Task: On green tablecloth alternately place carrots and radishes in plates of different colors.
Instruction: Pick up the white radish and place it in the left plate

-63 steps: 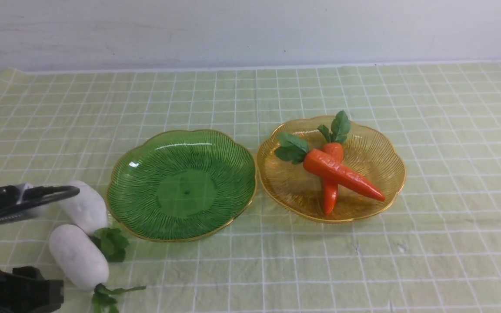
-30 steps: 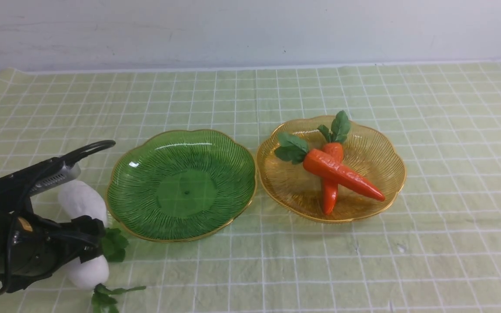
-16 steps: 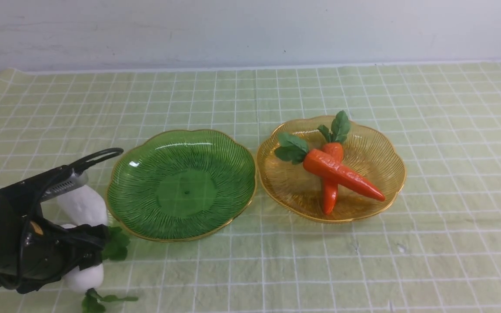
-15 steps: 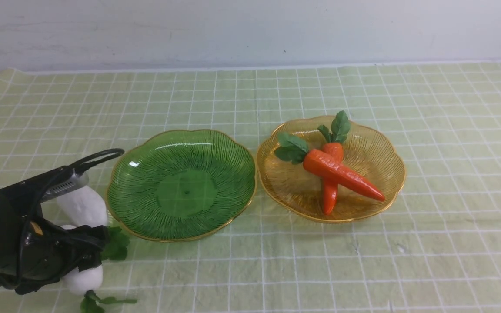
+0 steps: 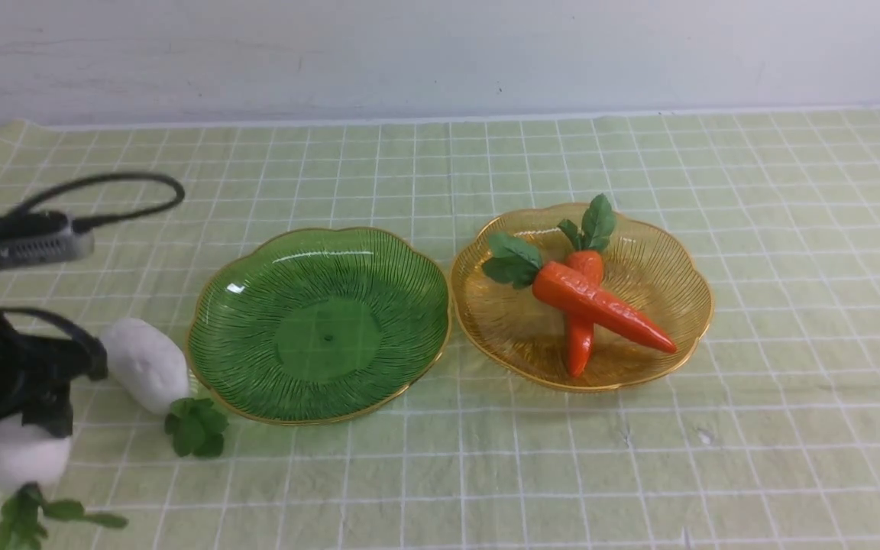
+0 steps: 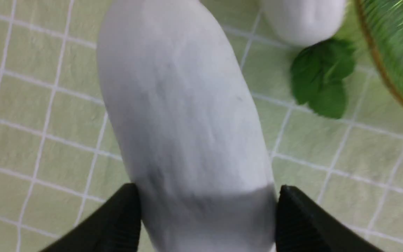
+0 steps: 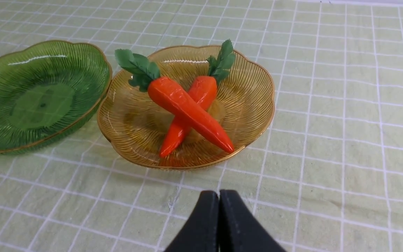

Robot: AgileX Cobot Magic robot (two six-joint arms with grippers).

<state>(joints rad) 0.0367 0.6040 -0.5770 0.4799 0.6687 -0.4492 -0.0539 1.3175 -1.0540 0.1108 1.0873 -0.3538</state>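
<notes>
Landmark: green plate (image 5: 215, 302), empty, flat on the green tablecloth (image 5: 791, 229) covering the table.

Left wrist view:
- The grip is shown plainly only here. The left pincer (image 6: 208, 194) is clamped around the held radish (image 6: 184, 105).
- Its two black fingers (image 6: 117, 220) are pressed against opposite sides of the white body, and the jaws stand wide apart.
- Beyond it, the end of a second radish (image 6: 303, 17), one leaf and a stretch of the green plate's gold rim are seen.
- The held radish clears the cloth.

Front view:
- The wider layout is given. The held radish is seen well left of the green plate and nearer the robot, under the dark mass of the arm, with its leaves hanging down.
- How the fingers sit is hidden here.
- A black cable (image 5: 127, 183) loops above the arm.
- The second radish lies on the cloth just left of the green plate, its leaves beside the plate's near-left rim.
- The amber plate (image 5: 661, 252) is set just right of the green plate. The rims all but meet, and contact cannot be settled.
- Two carrots (image 5: 600, 307) are laid crossed inside the amber plate, the longer over the shorter.

Right wrist view:
- The right pincer (image 7: 219, 201) is shown by this view alone. Its fingers are pressed together with nothing between them.
- It is held over bare cloth, apart from the green plate, with the amber plate nearer to it.
</notes>
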